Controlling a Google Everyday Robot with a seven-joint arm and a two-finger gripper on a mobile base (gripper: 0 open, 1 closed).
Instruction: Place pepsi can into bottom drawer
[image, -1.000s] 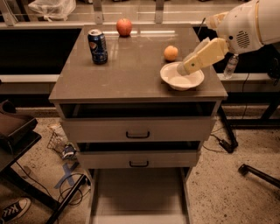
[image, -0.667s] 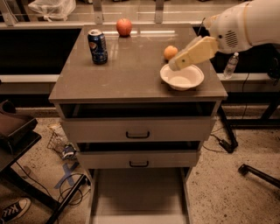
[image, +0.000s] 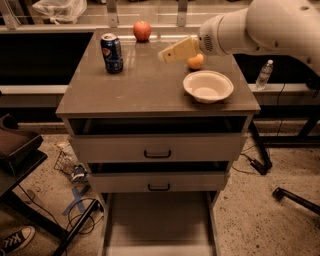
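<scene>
The pepsi can (image: 112, 53), dark blue with a silver top, stands upright at the back left of the grey cabinet top (image: 145, 87). The bottom drawer (image: 157, 220) is pulled out at the base of the cabinet, a shallow pale grey tray with nothing in it. My gripper (image: 165, 55) reaches in from the right on a white arm, hovering over the back middle of the top, right of the can and apart from it.
A red apple (image: 142, 30) sits at the back edge. An orange (image: 195, 61) lies behind a white bowl (image: 208, 86) at the right. Two upper drawers with black handles (image: 157, 154) are above the bottom one. A water bottle (image: 263, 74) stands at the right.
The gripper has moved left and back, from over the white bowl to over the back middle of the top, closer to the can.
</scene>
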